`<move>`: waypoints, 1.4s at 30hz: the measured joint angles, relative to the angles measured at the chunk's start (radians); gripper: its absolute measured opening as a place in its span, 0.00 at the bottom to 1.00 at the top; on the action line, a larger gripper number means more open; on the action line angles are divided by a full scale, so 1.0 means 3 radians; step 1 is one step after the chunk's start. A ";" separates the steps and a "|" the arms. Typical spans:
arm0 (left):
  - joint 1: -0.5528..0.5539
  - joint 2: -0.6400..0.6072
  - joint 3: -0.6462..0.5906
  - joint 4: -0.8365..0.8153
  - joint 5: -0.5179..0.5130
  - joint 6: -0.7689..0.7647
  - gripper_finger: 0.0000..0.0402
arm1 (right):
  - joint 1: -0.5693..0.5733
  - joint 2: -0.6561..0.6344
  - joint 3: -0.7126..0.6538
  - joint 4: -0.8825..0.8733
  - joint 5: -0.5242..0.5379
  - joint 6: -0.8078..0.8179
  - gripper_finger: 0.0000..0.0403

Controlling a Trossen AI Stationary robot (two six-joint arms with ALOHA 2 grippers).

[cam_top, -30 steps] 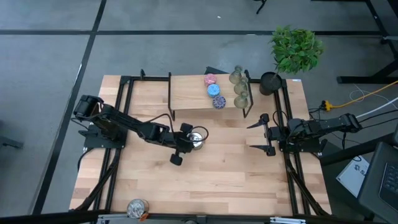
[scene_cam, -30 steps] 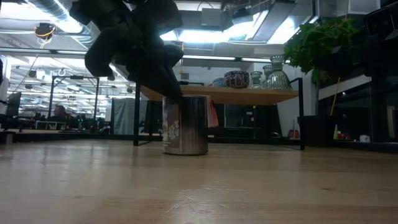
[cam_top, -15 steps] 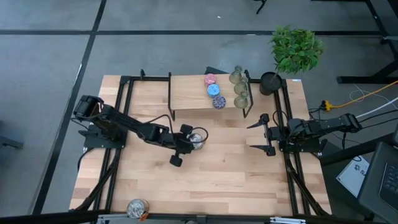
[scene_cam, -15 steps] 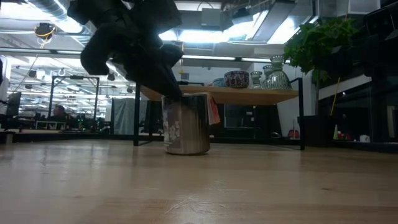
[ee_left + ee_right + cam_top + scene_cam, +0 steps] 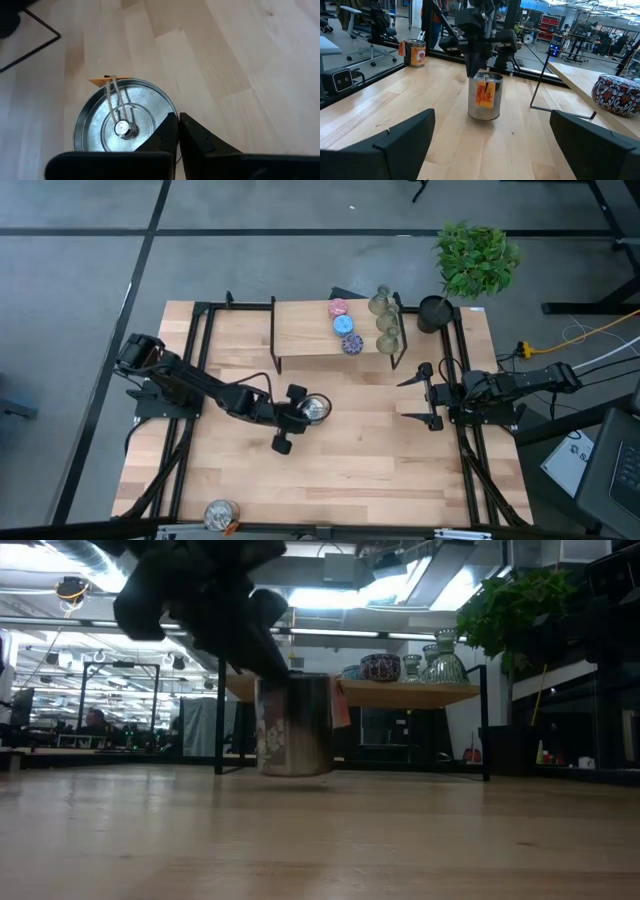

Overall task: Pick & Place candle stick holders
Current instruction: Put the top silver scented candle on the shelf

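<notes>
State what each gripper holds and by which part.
The left gripper pinches the rim of a silvery holder, one finger inside, one outside. The right gripper is open and holds nothing.

Left arm reaches from table's left edge toward centre, low and stretched out. Left gripper (image 5: 299,409) points down, fingers (image 5: 167,134) pinched together on a holder's (image 5: 315,409) rim. Right arm sits folded at table's right side, wrist level. Right gripper (image 5: 421,395) faces inward toward centre, fingers (image 5: 402,140) spread wide, holding nothing.
</notes>
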 joint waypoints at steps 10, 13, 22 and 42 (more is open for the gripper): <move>-0.0151 -0.0005 0.0271 -0.0196 -0.0111 0.0026 0.00 | -0.0001 0.0000 0.0000 0.0001 0.0001 0.0000 0.99; -0.0151 -0.0008 0.0407 -0.0333 -0.0081 -0.0067 0.00 | 0.0000 -0.0001 0.0000 0.0001 0.0001 0.0000 0.99; -0.0014 -0.0364 0.0566 -0.0664 0.0212 -0.0051 0.00 | -0.0001 -0.0001 -0.0001 0.0001 -0.0001 0.0000 0.99; 0.0609 -0.1343 0.0566 -0.1038 0.0269 -0.0020 0.00 | -0.0001 0.0000 -0.0001 0.0001 0.0001 0.0000 0.99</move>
